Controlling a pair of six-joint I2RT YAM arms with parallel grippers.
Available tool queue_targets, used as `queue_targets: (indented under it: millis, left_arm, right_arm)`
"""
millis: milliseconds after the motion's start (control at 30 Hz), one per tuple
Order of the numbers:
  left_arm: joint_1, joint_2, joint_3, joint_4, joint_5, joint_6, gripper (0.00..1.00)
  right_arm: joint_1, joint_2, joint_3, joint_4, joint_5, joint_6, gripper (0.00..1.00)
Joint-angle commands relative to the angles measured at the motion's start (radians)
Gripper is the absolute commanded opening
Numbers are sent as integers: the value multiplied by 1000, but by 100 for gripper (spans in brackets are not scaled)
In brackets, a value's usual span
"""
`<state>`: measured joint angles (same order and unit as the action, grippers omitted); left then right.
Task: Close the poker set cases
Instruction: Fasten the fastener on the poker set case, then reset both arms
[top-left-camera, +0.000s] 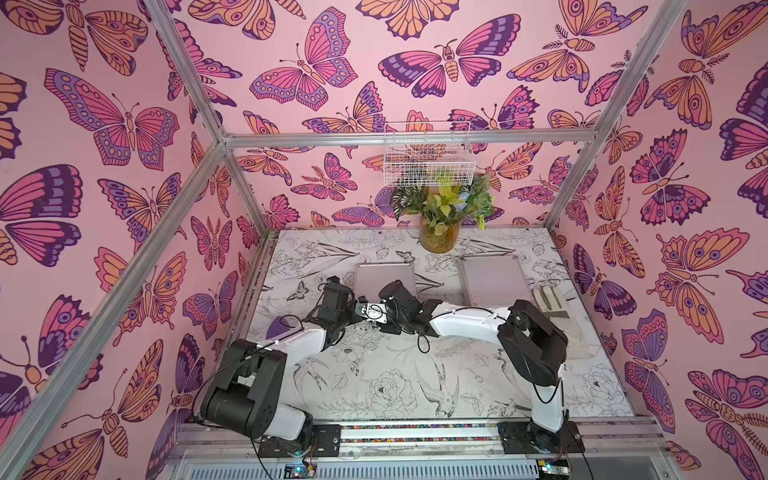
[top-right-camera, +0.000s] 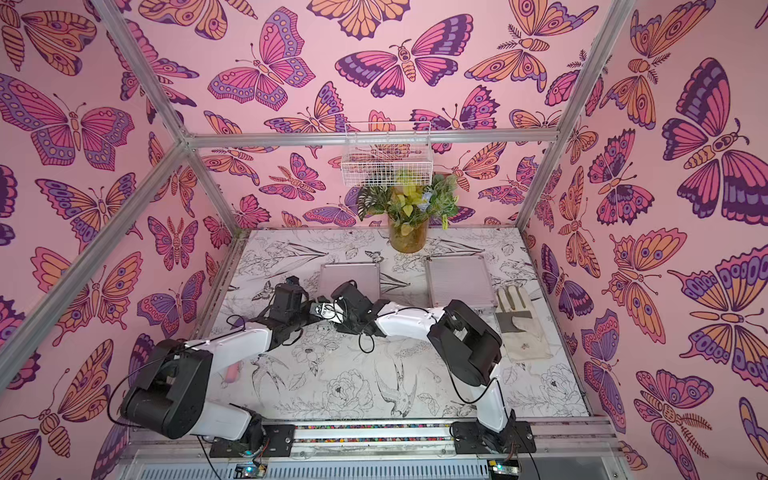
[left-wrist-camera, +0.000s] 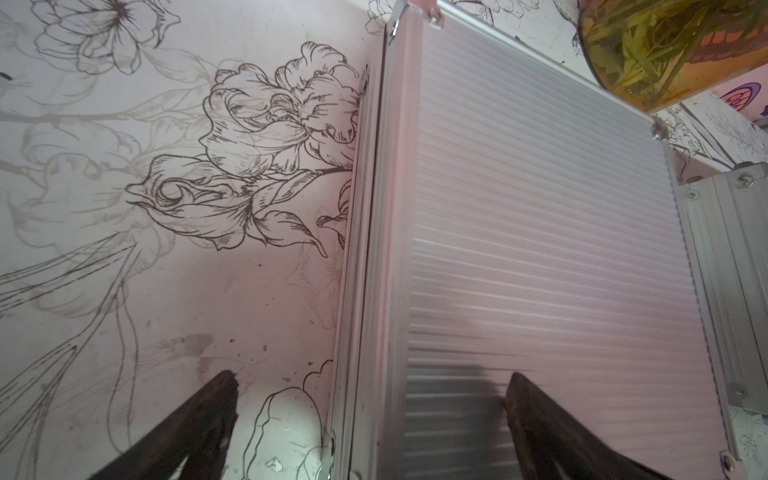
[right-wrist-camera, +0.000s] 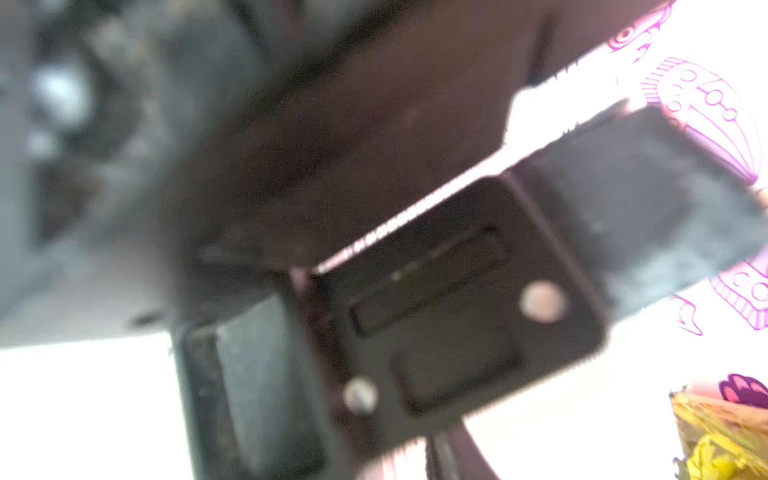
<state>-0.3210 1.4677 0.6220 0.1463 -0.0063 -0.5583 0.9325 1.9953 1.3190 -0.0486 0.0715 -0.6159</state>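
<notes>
While both arms (top-left-camera: 469, 322) bend inward by the left case (top-left-camera: 384, 278), left end effector (left-wrist-camera: 374, 374) gapes apart — right end effector (top-left-camera: 365, 307): cannot tell.

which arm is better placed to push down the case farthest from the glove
Left, probably. The left gripper is open over that case, one finger above its ribbed lid, one past its edge. The right arm reaches across from the glove side, and its wrist view is blurred.

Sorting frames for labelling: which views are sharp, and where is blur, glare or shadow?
Right wrist view: badly out of focus, background blown out white. Left wrist view: sharp on the ribbed case lid, pinkish cast, a shadow across part of it. Both top views: sharp, evenly lit.
</notes>
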Motion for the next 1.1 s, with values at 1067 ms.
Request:
queue_targets:
  millis: [1067]
  left_arm:
    - [70,-102,73,-216,-225,210,100]
  right_arm:
    - [-475,-546,-471,165,90,526,62]
